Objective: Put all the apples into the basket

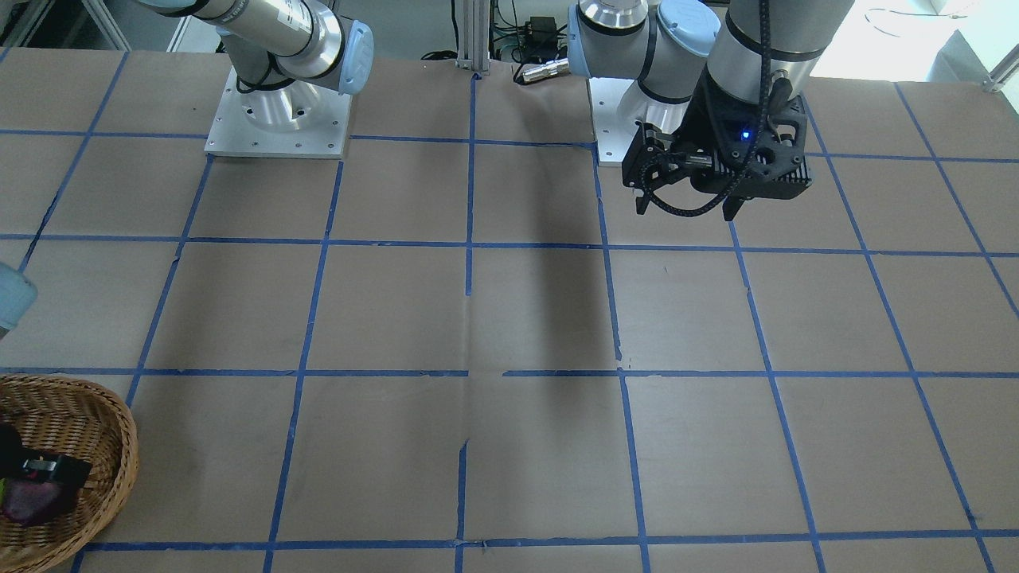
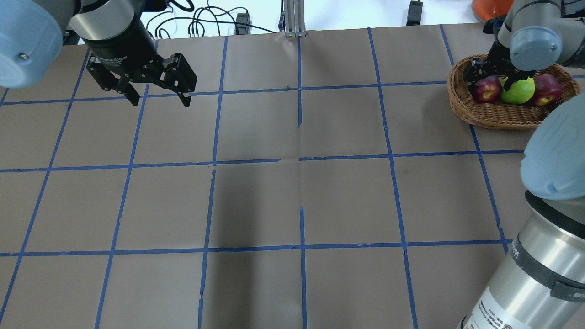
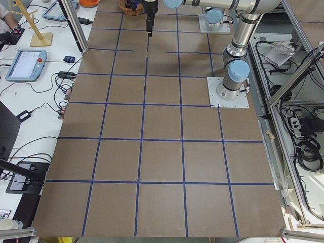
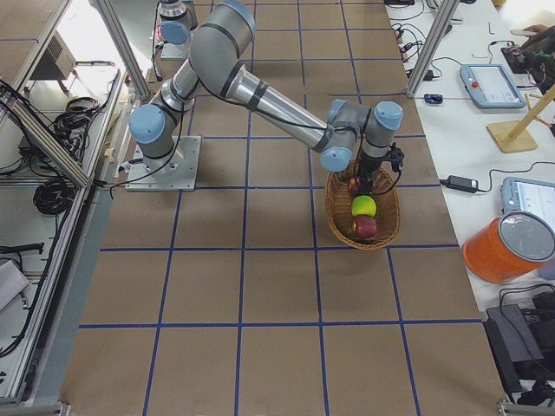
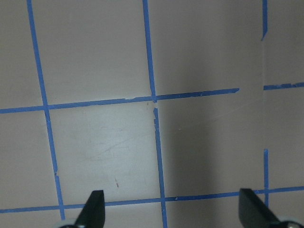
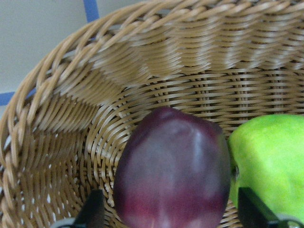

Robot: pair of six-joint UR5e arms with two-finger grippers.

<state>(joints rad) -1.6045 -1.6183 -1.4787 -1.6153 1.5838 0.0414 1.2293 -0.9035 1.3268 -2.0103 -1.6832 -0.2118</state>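
The basket stands at the table's far right corner, seen from the robot, with three apples side by side in it, the right gripper low over the leftmost one, and the left gripper above the far left, well apart.

dark apple in basket

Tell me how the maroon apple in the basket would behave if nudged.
It would probably roll little: the maroon apple is round, but it sits low against the curved wall of the basket, with the green apple close beside it. Its smooth skin may slip between the fingers. It looks solid, so it is likely firm and weighty for its size.
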